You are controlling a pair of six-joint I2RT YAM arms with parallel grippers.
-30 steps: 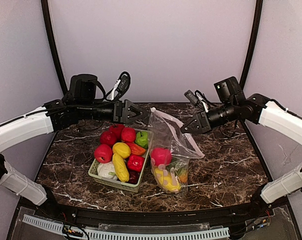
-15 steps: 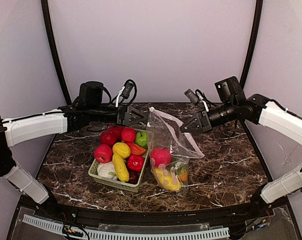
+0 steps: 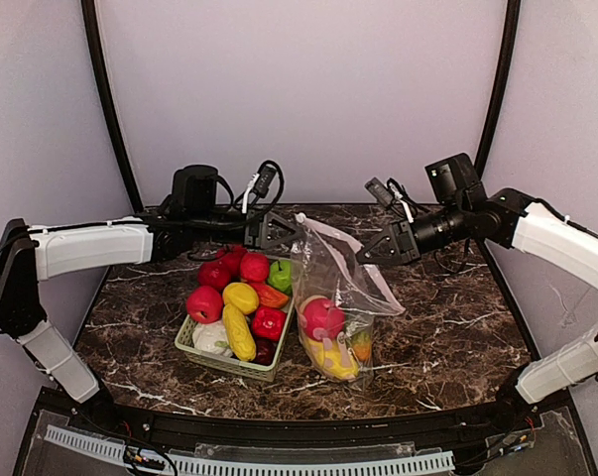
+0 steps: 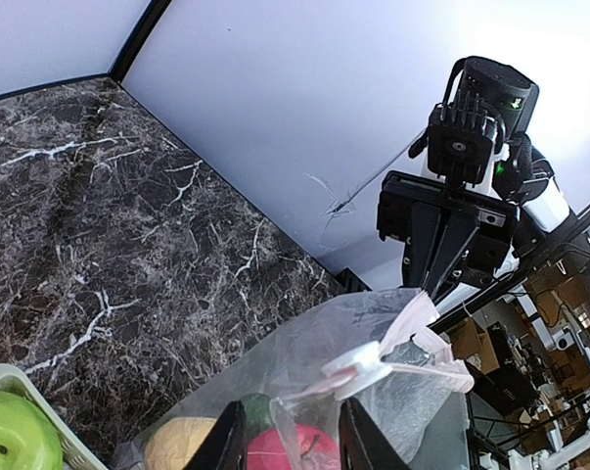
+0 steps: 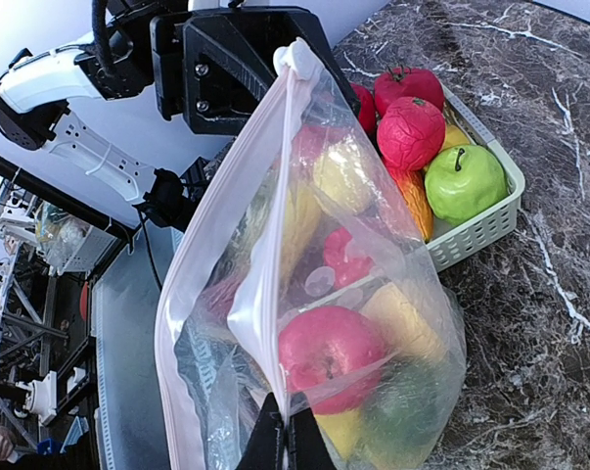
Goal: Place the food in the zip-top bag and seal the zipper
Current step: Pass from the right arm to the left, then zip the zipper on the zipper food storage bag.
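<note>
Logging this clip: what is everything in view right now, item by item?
table: one, dark marble, under everything
basket: one, pale green, left of centre
food in basket: about ten, red, yellow, green, white, orange, piled inside
bag: one, clear, standing right of basket
food in bag: several, red, yellow, green, count unclear
zipper: one, pink, white slider, bag's top
left end effector: black, open beside slider
right end effector: black, shut on bag's rim

Bright, even light with soft shadows, mild sheen on the zip-top bag (image 5: 226,294), every view sharp
</note>
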